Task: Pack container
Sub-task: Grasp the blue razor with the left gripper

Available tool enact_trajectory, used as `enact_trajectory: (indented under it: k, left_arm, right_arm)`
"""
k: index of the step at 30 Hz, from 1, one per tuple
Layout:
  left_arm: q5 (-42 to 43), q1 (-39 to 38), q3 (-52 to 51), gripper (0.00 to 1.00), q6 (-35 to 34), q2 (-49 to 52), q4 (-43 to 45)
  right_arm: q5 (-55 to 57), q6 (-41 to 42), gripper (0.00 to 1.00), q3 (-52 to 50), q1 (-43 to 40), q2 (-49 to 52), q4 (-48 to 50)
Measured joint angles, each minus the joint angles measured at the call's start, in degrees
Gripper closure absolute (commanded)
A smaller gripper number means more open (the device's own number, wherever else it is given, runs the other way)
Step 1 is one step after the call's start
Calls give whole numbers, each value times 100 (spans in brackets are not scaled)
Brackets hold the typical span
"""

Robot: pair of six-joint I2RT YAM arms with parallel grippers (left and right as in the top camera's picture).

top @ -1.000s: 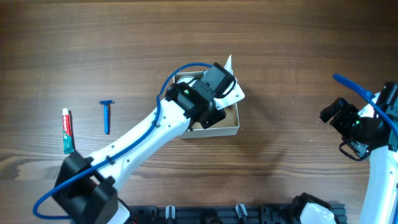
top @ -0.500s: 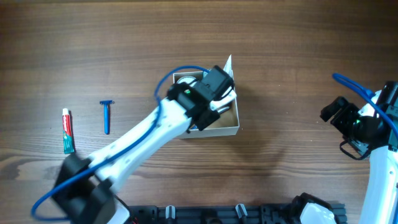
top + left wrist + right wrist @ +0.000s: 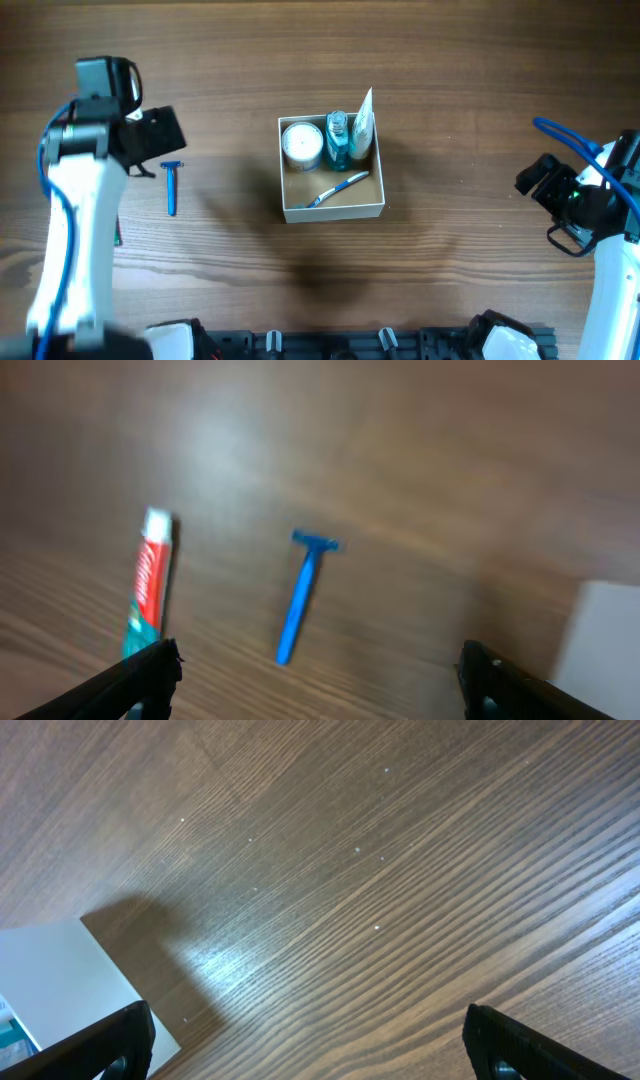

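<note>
Hovering over the left part of the table (image 3: 460, 70), the left claw (image 3: 320, 660) is held wide open. Nothing is gripped and nothing is touched by its fingers, and the razor is seen between them. Just below it the razor (image 3: 303, 592) is found lying flat. Its long axis runs away from the robot's side of the table, with the head at the far end, nearest the open gap. The toothpaste tube (image 3: 148, 585) is laid roughly parallel on the razor's outer side, apart from it, and in the overhead view most of it is hidden by the arm.

The box (image 3: 333, 212) is placed near the middle of the table, to the right of the left claw and well apart from it, with the razor lying between. Inside it a jar (image 3: 302, 145), a bottle (image 3: 338, 140), a white tube (image 3: 362, 120) and a toothbrush (image 3: 338, 188) are seen.

The right claw (image 3: 310, 1040) is likewise spread open and empty, well to the right of the box.

The razor is judged the likely next pick, and the left arm is far nearer to it. The fingers are set either side of the handle's line, so a grip across the thin handle is favoured.
</note>
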Motion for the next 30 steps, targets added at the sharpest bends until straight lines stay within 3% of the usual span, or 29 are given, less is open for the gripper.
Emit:
enact_trajectory:
  k: [8, 14, 16, 18, 22, 25, 30]
  left_arm:
    - [459, 197, -168, 16, -48, 2527, 136]
    - [614, 197, -184, 18, -48, 2887, 341]
    - [678, 197, -225, 30, -33, 2874, 450]
    - [680, 197, -304, 51, -33, 2826, 557]
    - [662, 197, -398, 62, 11, 2761, 662]
    - [656, 197, -402, 81, 13, 2756, 658]
    - [660, 197, -404, 96, 28, 2756, 638]
  right_arm:
    - [0, -20, 0, 0, 0, 0, 4]
    - [0, -20, 0, 0, 0, 0, 4]
    - [2, -20, 0, 0, 0, 0, 4]
    - [2, -20, 0, 0, 0, 0, 4]
    - [2, -20, 0, 0, 0, 0, 4]
    - [0, -20, 0, 0, 0, 0, 4]
    - [2, -20, 0, 0, 0, 0, 4]
